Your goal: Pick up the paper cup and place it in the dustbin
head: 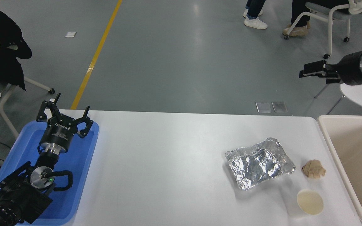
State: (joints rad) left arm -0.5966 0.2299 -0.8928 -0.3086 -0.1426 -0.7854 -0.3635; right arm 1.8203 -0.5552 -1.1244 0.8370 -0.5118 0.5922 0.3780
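Right pincer [305, 69]: I see it raised at the far right, pointing left; clenched or released, I cannot tell.
Paper cup [309, 202]: upright on the surface [168, 163], well below and nearer than that pincer.
Dustbin [325, 138]: right of the cup.
Left pincer [64, 112]: released, over the blue tray [83, 175].

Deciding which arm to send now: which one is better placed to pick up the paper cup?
Right. The paper cup stands upright at the table's right, beside the dustbin, on the same side as the raised right hand. The left hand sits over the blue tray across the table.
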